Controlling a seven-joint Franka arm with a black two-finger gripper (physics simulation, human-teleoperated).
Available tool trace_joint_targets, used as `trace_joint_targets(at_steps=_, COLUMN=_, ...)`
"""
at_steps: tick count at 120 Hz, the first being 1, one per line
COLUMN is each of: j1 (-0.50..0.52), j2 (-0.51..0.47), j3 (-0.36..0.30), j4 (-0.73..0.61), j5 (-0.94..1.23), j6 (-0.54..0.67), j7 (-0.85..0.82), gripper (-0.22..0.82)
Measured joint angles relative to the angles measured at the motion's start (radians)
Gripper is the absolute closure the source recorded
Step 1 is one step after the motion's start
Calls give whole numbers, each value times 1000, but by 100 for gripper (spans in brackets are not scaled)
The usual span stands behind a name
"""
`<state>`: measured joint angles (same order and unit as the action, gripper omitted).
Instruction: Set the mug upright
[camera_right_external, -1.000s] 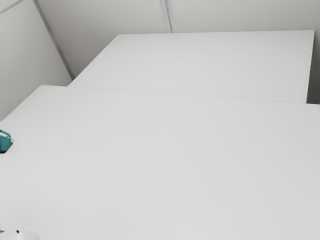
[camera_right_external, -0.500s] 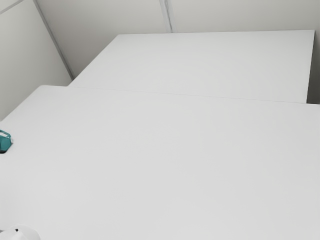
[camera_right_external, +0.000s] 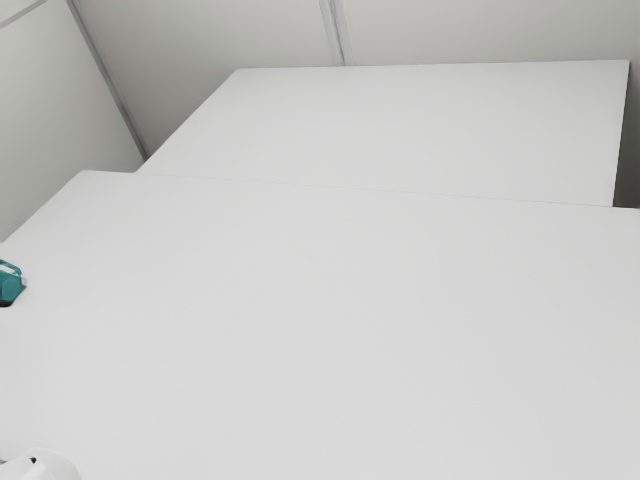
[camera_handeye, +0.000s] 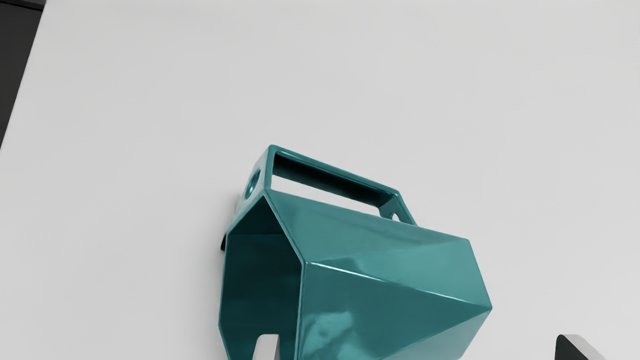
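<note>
My gripper (camera_handeye: 421, 347) is spread wide and holds nothing. The mug (camera_handeye: 390, 280) lies on its side on the surface (camera_right_external: 350, 300), at about nine o'clock in the exterior view. One of my fingertips overlaps its open mouth, touching or not I can't tell; the other stands apart, beyond its base. The handle (camera_handeye: 335, 171) runs along its side.
</note>
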<state>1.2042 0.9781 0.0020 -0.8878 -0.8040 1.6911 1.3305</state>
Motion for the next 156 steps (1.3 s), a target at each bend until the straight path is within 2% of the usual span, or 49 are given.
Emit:
trace_joint_targets(at_steps=54, j1=6, j2=62, j3=-19, j4=1, j5=-121, j6=54, j7=87, gripper=0)
trace_joint_targets(at_steps=109, j1=3, j2=65, j3=-47, j4=-38, j5=-149, j6=67, j7=128, gripper=0)
trace_joint_targets(at_steps=119, j1=2, j2=62, j3=-49, j4=-41, j5=-149, j6=67, j7=133, gripper=16)
trace_joint_targets(at_steps=128, j1=1, j2=60, j3=-50, j4=-42, j5=-149, j6=69, j7=137, gripper=24)
trace_joint_targets(at_steps=143, j1=-11, j2=43, j3=-51, j4=-42, j5=-149, j6=73, j7=141, gripper=50)
trace_joint_targets(at_steps=149, j1=-22, j2=34, j3=-51, j4=-42, j5=-149, j6=75, j7=142, gripper=57)
trace_joint_targets(at_steps=156, j1=-34, j2=24, j3=-51, j4=-43, j5=-149, j6=75, j7=143, gripper=58)
